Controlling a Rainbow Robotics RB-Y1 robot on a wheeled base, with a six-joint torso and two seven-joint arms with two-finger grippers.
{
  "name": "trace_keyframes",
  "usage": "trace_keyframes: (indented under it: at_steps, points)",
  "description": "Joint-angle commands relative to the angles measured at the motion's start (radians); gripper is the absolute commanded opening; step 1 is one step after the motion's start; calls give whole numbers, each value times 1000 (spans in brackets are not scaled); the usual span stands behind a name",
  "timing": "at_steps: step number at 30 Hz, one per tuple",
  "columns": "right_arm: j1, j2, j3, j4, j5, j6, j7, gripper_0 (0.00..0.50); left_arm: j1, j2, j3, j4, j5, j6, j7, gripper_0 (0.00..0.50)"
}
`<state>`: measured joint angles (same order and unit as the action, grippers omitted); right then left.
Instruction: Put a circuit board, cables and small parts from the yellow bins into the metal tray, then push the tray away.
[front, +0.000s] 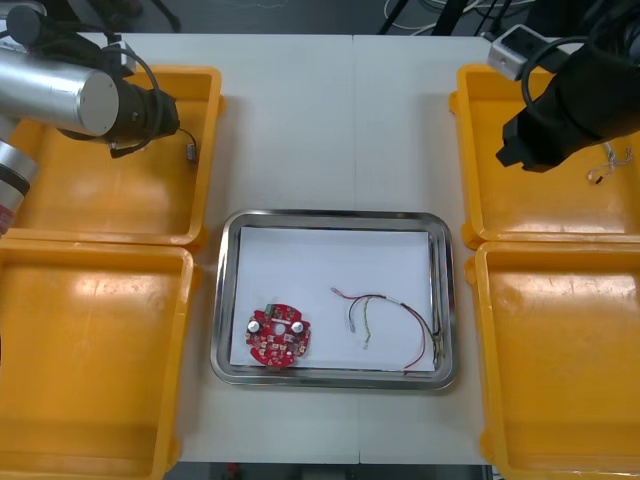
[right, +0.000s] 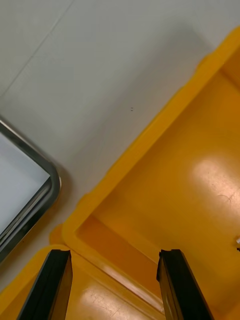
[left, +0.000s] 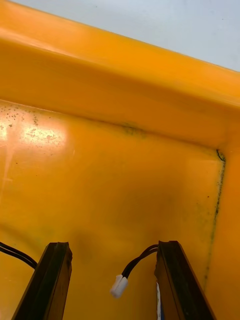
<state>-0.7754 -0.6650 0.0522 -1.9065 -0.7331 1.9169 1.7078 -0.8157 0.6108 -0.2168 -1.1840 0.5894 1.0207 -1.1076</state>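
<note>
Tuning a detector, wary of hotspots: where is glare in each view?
Front view: glare on near left bin and near right bin floors. Right wrist view: bright patch on far right bin floor beyond right gripper. Left wrist view: hotspot on far left bin floor beyond left gripper.

We see the round red circuit board (front: 277, 336) lying flat in the white-lined metal tray (front: 330, 213), a red and yellow cable (front: 390, 320) curled beside it, and a black cable (left: 134, 259) in one yellow bin (left: 120, 175).
</note>
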Motion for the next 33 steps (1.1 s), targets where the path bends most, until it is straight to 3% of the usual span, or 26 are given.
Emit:
trace_keyframes:
  at_steps: [1,3,4,5,6,8,14,22,26,33]
  points:
    - [-82,-44,-81,89,44,3,-40,500,-53,-16,-6,-3,-3,-13,-31,500]
    - [-102,-51,-106,149,67,3,-45,500,-53,-16,-12,-5,3,-13,-31,500]
    - [-111,-56,-115,175,81,3,-47,500,-53,-16,-15,-5,4,-13,-31,453]
    - [-114,-57,-120,185,89,3,-48,500,-53,-16,-15,-5,4,-13,-31,373]
    - [-120,-61,-129,210,106,3,-50,500,-53,-16,-15,-5,6,-13,-31,191]
    - [-125,-68,-143,236,132,3,-50,500,-53,-16,-16,-5,7,-13,-32,0]
    - [-125,-94,-176,323,199,3,-59,500,-51,-16,-36,-5,7,-13,-28,0]
    - [-125,-110,-244,465,212,3,-68,500,-51,-16,-36,-5,12,-11,-29,0]
    - [-125,-107,-245,494,253,1,-83,500,-51,7,-36,-20,24,39,-38,0]
    - [-134,-107,-265,587,248,-125,-103,500,-51,69,-47,-74,112,137,-64,0]
